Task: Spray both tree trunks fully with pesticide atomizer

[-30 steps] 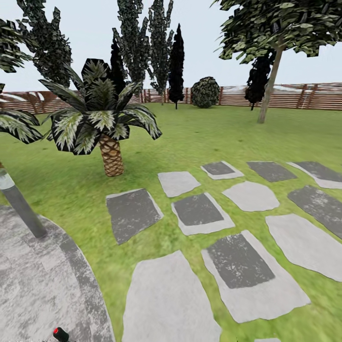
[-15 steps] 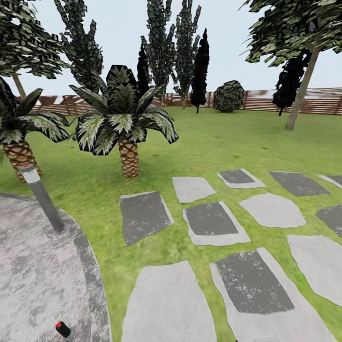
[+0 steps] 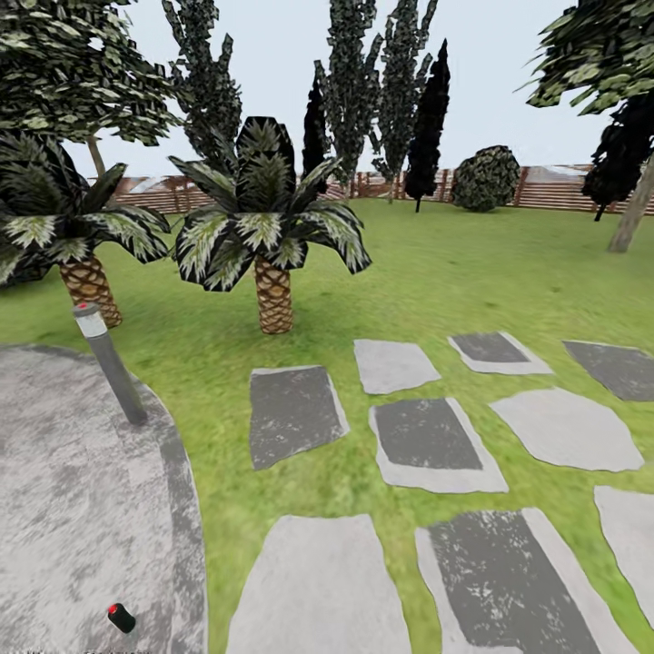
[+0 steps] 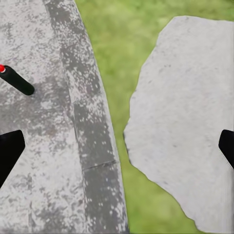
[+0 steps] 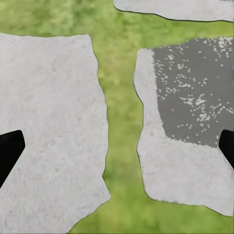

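Still approaching, with nothing picked up yet: slim dark bottle with a red top (image 4: 16,80) lying on mottled grey concrete paving (image 4: 53,161), well beyond the left gripper (image 4: 117,148) and off to one fingertip's side, both grippers' (image 5: 117,148) fingers spread wide and empty, next calling for closing in and lowering around it.
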`<state>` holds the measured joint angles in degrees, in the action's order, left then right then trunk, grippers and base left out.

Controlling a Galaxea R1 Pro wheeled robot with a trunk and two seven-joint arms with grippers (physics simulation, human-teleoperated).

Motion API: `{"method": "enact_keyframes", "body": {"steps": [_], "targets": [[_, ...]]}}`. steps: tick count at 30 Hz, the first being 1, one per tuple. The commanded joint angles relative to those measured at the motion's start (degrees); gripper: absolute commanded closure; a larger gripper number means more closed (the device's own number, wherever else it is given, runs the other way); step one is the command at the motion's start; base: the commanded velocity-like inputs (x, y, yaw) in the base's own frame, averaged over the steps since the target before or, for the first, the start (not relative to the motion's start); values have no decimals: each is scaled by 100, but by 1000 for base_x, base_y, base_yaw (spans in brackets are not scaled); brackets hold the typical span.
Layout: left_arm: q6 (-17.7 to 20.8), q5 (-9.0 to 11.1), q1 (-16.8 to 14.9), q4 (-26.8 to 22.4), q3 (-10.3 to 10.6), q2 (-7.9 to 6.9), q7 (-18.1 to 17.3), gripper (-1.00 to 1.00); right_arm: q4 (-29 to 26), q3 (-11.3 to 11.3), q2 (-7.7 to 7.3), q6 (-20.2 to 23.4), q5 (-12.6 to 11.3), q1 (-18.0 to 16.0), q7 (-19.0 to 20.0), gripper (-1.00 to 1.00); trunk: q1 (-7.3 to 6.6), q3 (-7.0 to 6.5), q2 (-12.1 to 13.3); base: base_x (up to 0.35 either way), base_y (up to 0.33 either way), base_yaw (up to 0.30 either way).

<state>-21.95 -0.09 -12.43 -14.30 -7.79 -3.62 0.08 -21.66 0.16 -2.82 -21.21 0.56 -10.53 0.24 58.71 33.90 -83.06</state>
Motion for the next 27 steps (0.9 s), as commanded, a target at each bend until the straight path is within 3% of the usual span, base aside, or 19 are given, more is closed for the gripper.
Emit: {"method": "enact_keyframes", "body": {"steps": [1,27], "targets": [[-20,-3,-5,6,-12,1,1,-100,4,1,-1,-16,5,-2,2,-100,2,11,-2,198,-250,251],[-20,-2,-5,6,-12,1,7,-100,4,-5,1,-23,-3,-2,0,-100,2,133,-2,198,-250,256]]}}
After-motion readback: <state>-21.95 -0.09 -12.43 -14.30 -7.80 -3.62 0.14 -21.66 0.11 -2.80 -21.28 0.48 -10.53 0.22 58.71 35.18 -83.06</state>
